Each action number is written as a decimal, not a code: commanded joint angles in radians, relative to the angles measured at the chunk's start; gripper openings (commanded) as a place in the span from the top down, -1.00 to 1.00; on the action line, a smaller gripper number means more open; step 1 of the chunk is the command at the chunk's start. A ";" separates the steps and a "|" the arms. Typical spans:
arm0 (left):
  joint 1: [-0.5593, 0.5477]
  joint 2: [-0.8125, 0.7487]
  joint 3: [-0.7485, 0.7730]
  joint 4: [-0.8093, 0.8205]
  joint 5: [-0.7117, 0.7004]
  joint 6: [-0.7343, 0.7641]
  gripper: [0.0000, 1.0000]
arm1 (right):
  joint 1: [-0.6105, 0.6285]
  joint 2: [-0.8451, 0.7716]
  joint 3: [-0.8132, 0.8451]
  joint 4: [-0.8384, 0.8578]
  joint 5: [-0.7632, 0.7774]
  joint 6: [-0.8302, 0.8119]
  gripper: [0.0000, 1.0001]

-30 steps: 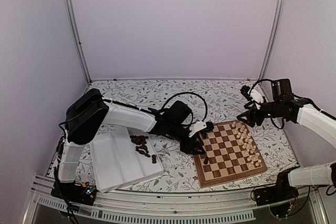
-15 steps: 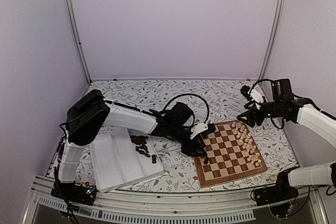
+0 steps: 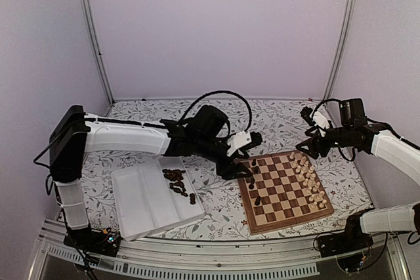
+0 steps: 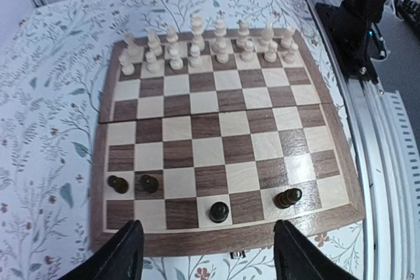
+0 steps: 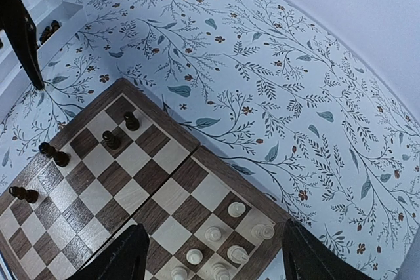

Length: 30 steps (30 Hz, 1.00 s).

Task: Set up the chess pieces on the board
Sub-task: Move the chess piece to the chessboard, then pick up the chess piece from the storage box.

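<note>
Just below and ahead of the left end effector [image 4: 207, 227] lies the board [image 4: 226, 136], flat on the flower-patterned counter [image 4: 52, 63]. Its near border runs across the gap between the 2 fingers [image 4: 125, 254]. Those fingers stand wide apart with nothing between them, so this end effector is released and holds no piece.

4 dark chess pieces [image 4: 218, 211] sit on the 2 rows closest to the left end effector. 2 are side by side toward its left, 1 is almost straight ahead, and 1 is toward its right. The pale chess pieces [image 4: 197, 54] fill the 2 rows on the side of the board farthest from it.

The right end effector [image 5: 213, 227] hangs over the opposite side of the board. In its wrist view some pale pieces sit just below and between its fingers [image 5: 125, 257], and the 4 dark ones are farther ahead to its left. Its fingers are also spread, with nothing gripped between them.

Behind the left end effector, back along its arm, a white ridged tray [image 3: 141, 204] rests on the counter. It is near the board's border but does not touch it. A heap of dark chessmen [image 3: 177, 181] lies in the tray, on the side nearer that end effector.
</note>
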 commanded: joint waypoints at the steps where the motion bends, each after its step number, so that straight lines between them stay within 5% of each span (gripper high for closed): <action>1: 0.017 -0.152 -0.031 -0.116 -0.172 0.015 -0.39 | -0.003 -0.002 -0.008 -0.006 -0.016 -0.012 -0.46; 6: 0.024 -0.211 -0.039 -0.353 -0.503 -0.281 -0.24 | -0.003 -0.009 -0.009 -0.007 -0.019 -0.013 -0.46; 10: 0.031 -0.291 -0.158 -0.454 -0.631 -0.490 -0.20 | -0.003 -0.004 -0.006 -0.009 -0.019 -0.015 -0.46; 21: 0.015 -0.336 -0.343 -0.469 -0.550 -0.881 -0.04 | -0.004 -0.001 -0.004 -0.020 -0.038 -0.017 -0.47; 30: 0.001 -0.271 -0.337 -0.462 -0.504 -0.966 0.09 | -0.004 -0.013 -0.006 -0.022 -0.041 -0.018 -0.47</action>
